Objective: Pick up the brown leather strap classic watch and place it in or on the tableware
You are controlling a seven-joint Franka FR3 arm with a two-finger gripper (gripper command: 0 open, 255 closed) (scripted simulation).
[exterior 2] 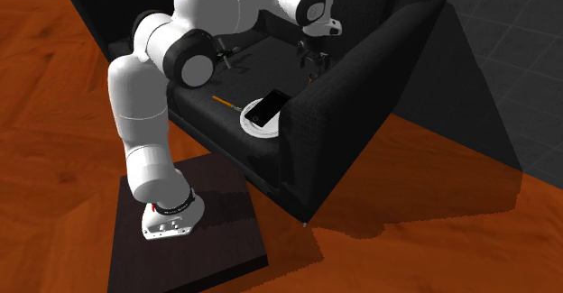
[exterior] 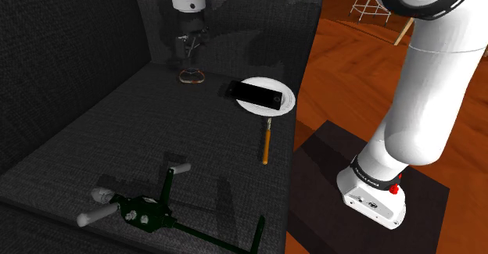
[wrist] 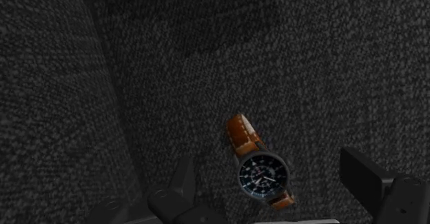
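Open fingers (wrist: 360,176) straddle, without touching, the brown-strapped watch (wrist: 258,166) lying on the dark sofa seat (exterior: 117,127); nearby, a white plate (exterior: 285,98) carries a black flat device (exterior: 256,94), with an orange tool (exterior: 267,143) just beside it.

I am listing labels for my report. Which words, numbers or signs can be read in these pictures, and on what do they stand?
No text can be read here.
Dial of the watch: pale marks, too small to read.
Arm's base: small dark marks, too blurred to read.
Black device on the plate: no marking shows.
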